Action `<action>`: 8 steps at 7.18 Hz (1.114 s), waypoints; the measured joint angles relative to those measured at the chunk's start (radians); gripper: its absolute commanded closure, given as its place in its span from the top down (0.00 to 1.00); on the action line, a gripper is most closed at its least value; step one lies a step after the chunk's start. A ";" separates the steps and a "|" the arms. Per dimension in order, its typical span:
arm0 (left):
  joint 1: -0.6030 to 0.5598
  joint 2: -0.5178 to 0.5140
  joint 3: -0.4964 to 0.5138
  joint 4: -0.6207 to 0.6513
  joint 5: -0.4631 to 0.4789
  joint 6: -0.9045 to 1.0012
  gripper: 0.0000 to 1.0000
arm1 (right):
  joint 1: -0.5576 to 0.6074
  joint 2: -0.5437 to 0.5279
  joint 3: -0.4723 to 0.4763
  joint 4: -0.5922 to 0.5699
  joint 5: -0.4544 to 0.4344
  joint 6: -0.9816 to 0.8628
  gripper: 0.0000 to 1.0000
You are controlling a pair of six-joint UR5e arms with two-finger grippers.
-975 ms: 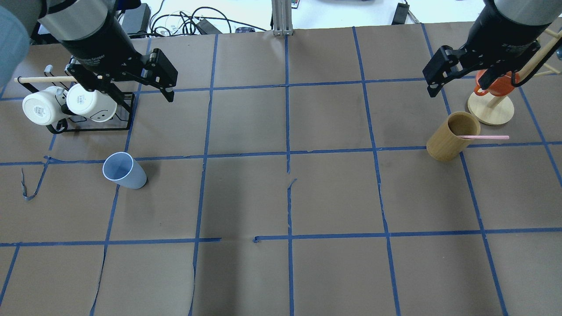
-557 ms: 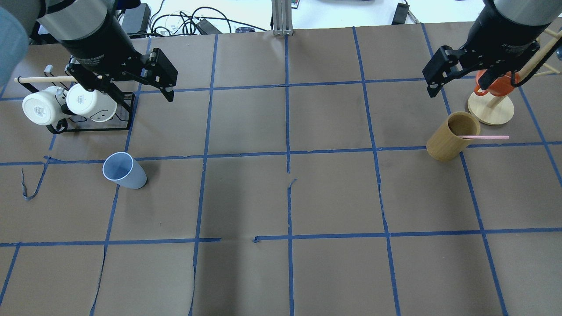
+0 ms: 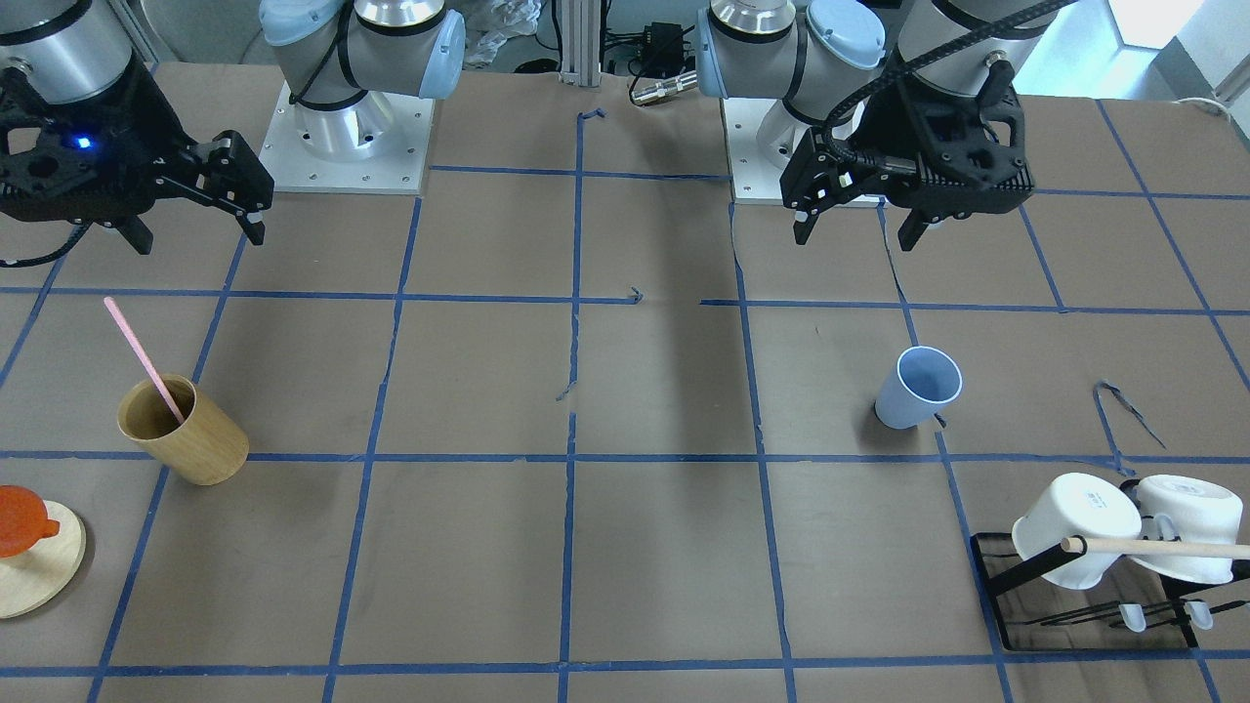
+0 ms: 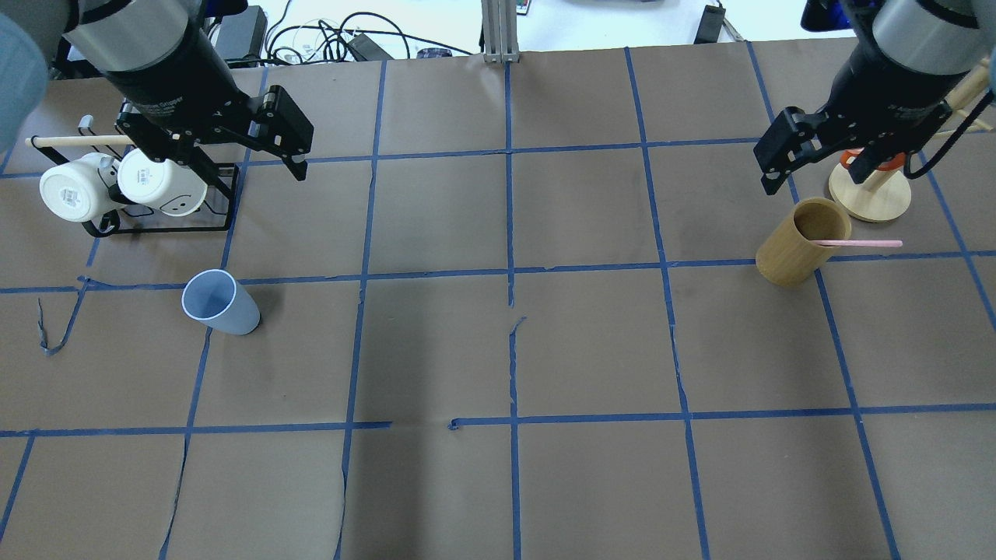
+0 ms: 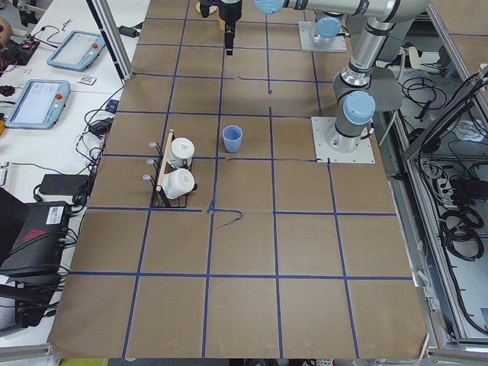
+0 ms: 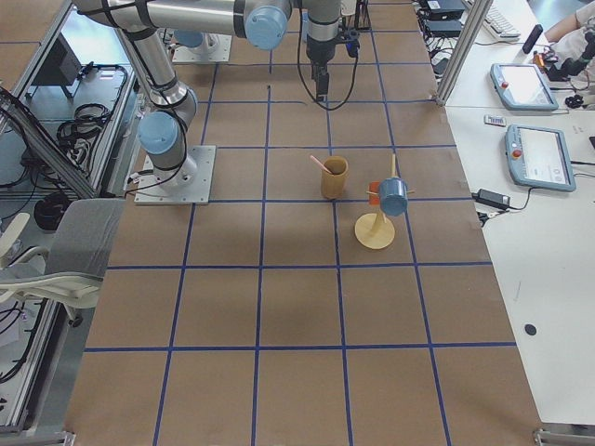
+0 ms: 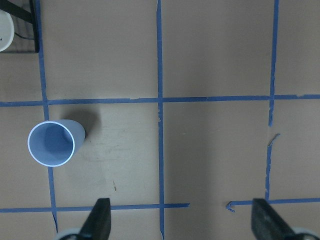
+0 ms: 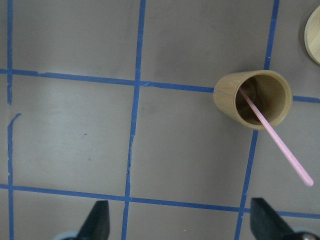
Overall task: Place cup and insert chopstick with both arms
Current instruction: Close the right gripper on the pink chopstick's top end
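While neither claw has anything in it, both hang in the air over the robot's side of the table (image 4: 506,350), which is covered in brown paper gridded with blue tape. The left gripper (image 3: 852,234) has its two black fingers spread wide and pointing down. The right gripper (image 3: 198,237) is spread the same way: its wrist camera shows a finger at each lower corner with bare paper between.

The cup (image 4: 220,302) stands upright on the robot's left half, mouth up, by a blue tape line. It is near the black mug rack (image 3: 1035,615) but apart from it, and well clear of the left gripper, off to one side of the fingers in the wrist view. The rack carries two white mugs (image 3: 1074,527) on their sides and a wooden dowel (image 3: 1172,549) across them.

The chopstick (image 3: 145,359) is on the other half, its lower end inside the tan wooden cup (image 3: 200,444) and its upper length leaning out over the rim. That wooden cup stands just beside a round wooden stand (image 3: 39,576) — an orange cup (image 3: 20,519) hangs on it, and the right-side view shows a darker blue cup (image 6: 393,197) there too.
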 measured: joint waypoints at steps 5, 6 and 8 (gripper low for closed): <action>0.000 0.004 -0.006 -0.001 0.000 0.000 1.00 | -0.178 0.021 0.124 -0.109 -0.007 -0.179 1.00; 0.000 0.004 -0.008 -0.001 0.000 0.000 1.00 | -0.205 0.024 0.139 -0.121 -0.004 -0.209 1.00; 0.001 0.006 -0.013 -0.001 0.000 0.000 1.00 | -0.276 0.044 0.181 -0.181 0.008 -0.324 0.99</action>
